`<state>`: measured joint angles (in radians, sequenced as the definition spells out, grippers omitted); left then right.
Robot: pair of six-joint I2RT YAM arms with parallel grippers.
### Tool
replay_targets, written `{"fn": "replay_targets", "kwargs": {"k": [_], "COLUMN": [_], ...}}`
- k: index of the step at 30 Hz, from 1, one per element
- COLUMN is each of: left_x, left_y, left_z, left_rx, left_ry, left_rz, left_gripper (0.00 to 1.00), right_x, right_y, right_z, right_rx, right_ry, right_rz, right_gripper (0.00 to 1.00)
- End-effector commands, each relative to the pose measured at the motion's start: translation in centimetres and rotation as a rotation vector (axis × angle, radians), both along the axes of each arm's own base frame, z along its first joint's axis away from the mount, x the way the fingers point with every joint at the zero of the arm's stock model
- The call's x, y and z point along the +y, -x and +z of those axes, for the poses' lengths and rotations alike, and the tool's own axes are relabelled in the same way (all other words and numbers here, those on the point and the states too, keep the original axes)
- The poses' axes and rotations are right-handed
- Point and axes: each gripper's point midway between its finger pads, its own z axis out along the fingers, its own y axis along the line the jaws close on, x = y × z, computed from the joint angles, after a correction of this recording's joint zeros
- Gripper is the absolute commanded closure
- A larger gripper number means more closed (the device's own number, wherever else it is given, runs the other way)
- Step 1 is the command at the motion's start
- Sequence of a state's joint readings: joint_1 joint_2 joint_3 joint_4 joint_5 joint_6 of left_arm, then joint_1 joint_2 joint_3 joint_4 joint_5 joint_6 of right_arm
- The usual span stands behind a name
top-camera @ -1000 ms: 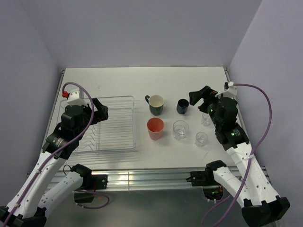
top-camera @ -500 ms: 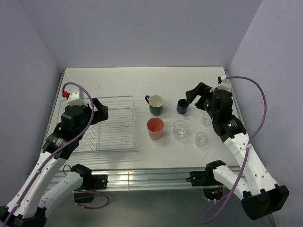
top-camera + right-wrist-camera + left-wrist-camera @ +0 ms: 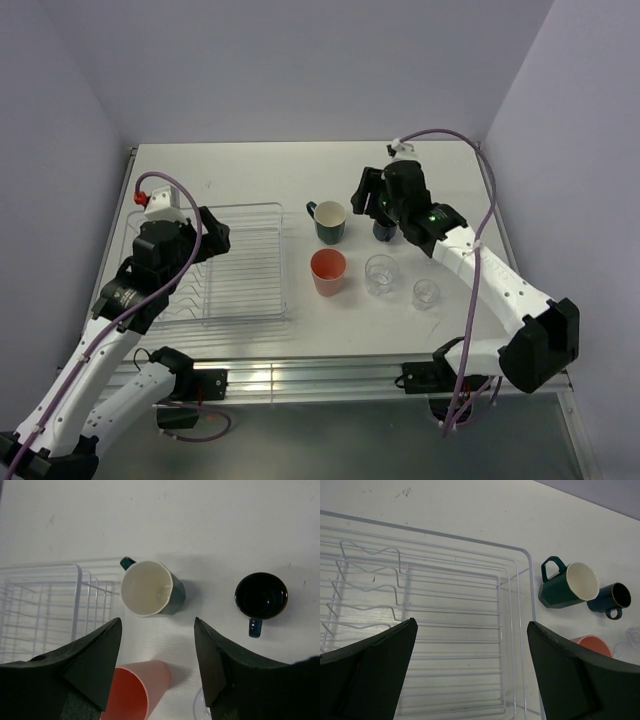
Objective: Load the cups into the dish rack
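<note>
**No cup racked yet; right gripper hangs open over the mugs**

The right gripper (image 3: 157,630) is partly open and closing, with nothing between its fingers. It hangs above the cups, looking down into them. The dark teal mug (image 3: 150,587) stands just ahead of the gap, mouth up and cream inside showing, its handle turned away toward the rack. Out past one finger, on the side away from the rack, is the smaller navy mug (image 3: 261,597), upright and apart from the teal one. Back under the other finger stands the salmon-pink tumbler (image 3: 134,690), also mouth up. From the top camera, two clear glasses (image 3: 381,273) show nearer the arm bases than these jaws. A third, if there is one, is not visible, as the right arm covers that patch of the table (image 3: 250,170).

The left gripper (image 3: 471,630) is wide open and empty, held over the dish rack (image 3: 520,555). Between and below its fingers lie only bare wire ribs. The cups sit off beyond the rack's rim on the right arm's side, well clear of these jaws.

As far as the views show, the task has barely begun. Every visible cup is on the table and none in the rack, though the left arm hides part of it from above. The teal mug looks the likeliest first pick, given where the right jaws are aimed. All the cups remain to be loaded.
</note>
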<state>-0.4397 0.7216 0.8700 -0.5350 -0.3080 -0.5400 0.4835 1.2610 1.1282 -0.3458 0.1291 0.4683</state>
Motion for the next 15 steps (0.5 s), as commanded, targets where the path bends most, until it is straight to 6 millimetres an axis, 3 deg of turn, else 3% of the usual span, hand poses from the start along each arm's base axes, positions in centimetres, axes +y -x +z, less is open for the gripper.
{"fn": "replay_targets", "kwargs": {"k": [1,2,4,5,6,8,9,10,12,15], "left_x": [-0.3,-0.4,-0.3,-0.3,-0.3,-0.3,-0.3,-0.3,-0.4,-0.4], "left_y": [-0.6,-0.5,-0.5,-0.5,-0.4,-0.4,-0.4,-0.4,-0.4,-0.5], "left_z": [1.0,1.1,1.0,1.0,1.1,1.1,1.1,1.1,1.0,1.1], "left_rx": [-0.03,-0.032,-0.03,-0.028,-0.032,-0.033,-0.033,-0.034,-0.029,-0.03], "left_ry": [0.016,0.019,0.02,0.018,0.02,0.02,0.021,0.022,0.019,0.017], "left_rz": [-0.001,-0.006,-0.005,-0.005,-0.005,-0.004,-0.005,-0.008,-0.01,-0.013], "left_gripper": [0.01,0.01,0.01,0.01,0.01,0.01,0.01,0.01,0.01,0.01], "right_x": [2.0,3.2,4.2,5.1,5.7,6.9,7.3,7.7,8.4,9.2], "right_y": [-0.8,-0.9,-1.2,-1.5,-1.8,-2.2,-2.4,-2.7,-3.2,-3.6], "right_z": [2.6,1.5,1.5,0.2,0.7,-0.9,-0.7,-2.0,-2.1,-3.9], "right_rx": [-0.068,-0.046,-0.034,-0.008,-0.016,0.019,0.018,0.049,0.054,0.089], "right_ry": [0.044,0.081,0.112,0.148,0.151,0.188,0.189,0.212,0.222,0.263], "right_rz": [0.043,0.073,0.086,0.1,0.106,0.124,0.127,0.133,0.138,0.148], "right_gripper": [0.36,0.37,0.44,0.46,0.47,0.49,0.5,0.51,0.54,0.57]}}
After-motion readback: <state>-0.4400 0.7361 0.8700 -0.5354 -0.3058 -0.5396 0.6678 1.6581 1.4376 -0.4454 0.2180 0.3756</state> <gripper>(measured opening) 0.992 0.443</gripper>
